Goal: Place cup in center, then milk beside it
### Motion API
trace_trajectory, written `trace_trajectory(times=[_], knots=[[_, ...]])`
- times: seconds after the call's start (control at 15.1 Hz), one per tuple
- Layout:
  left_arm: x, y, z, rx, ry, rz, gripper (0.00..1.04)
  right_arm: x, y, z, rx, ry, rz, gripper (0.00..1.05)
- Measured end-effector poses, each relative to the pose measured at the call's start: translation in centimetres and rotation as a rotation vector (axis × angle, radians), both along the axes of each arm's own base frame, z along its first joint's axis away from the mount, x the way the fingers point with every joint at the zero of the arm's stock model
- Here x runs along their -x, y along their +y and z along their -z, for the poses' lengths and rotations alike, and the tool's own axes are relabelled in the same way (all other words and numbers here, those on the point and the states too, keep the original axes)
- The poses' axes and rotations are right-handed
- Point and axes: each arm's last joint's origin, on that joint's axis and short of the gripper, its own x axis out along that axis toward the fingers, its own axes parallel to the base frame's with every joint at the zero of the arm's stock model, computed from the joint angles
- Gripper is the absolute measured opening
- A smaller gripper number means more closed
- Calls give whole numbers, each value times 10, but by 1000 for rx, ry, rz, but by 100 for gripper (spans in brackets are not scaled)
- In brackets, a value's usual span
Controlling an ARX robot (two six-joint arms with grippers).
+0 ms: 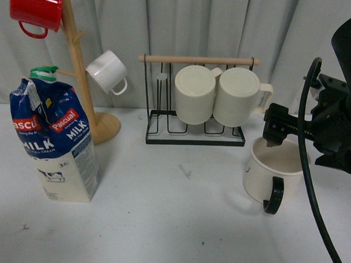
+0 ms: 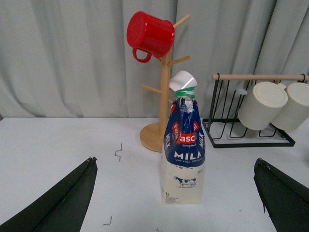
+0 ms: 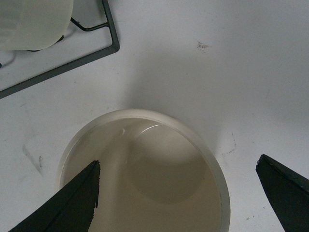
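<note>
The cup (image 1: 269, 172), a wide cream mug with a black loop handle (image 1: 273, 195), stands on the table at the right. My right gripper (image 1: 275, 130) hovers open just above it. In the right wrist view, the right gripper (image 3: 177, 162) has one finger over the cup's (image 3: 145, 169) mouth and the other outside the rim. The milk (image 1: 54, 144), a blue and cream carton with a green cap, stands upright at the left. My left gripper (image 2: 175, 160) is open and faces the milk (image 2: 183, 150) from a distance, touching nothing.
A black wire rack (image 1: 194, 138) at the back centre holds two ribbed cream mugs (image 1: 195, 94) lying on their sides. Behind the milk, a wooden mug tree (image 1: 80, 59) carries a red mug (image 1: 35, 8) and a small white cup (image 1: 107, 71). A grey curtain closes the back.
</note>
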Motion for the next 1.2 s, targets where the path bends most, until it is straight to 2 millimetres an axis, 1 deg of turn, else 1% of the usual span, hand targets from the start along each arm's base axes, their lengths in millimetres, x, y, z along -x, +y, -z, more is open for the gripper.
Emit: trace_trajectory(times=[0.13, 0.27, 0.33, 0.46, 0.6, 0.66, 0.73, 0.8, 0.86, 1.0, 1.13, 1.2], knots=[[0, 0, 0, 0, 0, 0, 98, 0, 0, 5, 1, 7, 0, 98], [0, 0, 0, 0, 0, 0, 98, 2, -5, 12, 4, 21, 12, 98], [0, 0, 0, 0, 0, 0, 98, 2, -8, 15, 4, 28, 20, 93], [0, 0, 0, 0, 0, 0, 98, 3, -11, 20, 9, 37, 28, 69], [0, 0, 0, 0, 0, 0, 98, 3, -11, 21, 11, 37, 31, 46], [0, 0, 0, 0, 0, 0, 98, 3, -11, 21, 12, 36, 31, 38], [0, 0, 0, 0, 0, 0, 98, 3, -11, 20, 12, 36, 31, 20], [0, 0, 0, 0, 0, 0, 98, 4, -11, 18, 13, 34, 30, 10], [0, 0, 0, 0, 0, 0, 98, 5, -11, 16, 11, 30, 27, 3], [0, 0, 0, 0, 0, 0, 98, 8, -7, 5, 6, 23, 14, 3], [0, 0, 0, 0, 0, 0, 98, 11, 9, -6, 5, 13, -31, 3], [0, 0, 0, 0, 0, 0, 98, 12, 20, -10, 7, 16, -60, 3]])
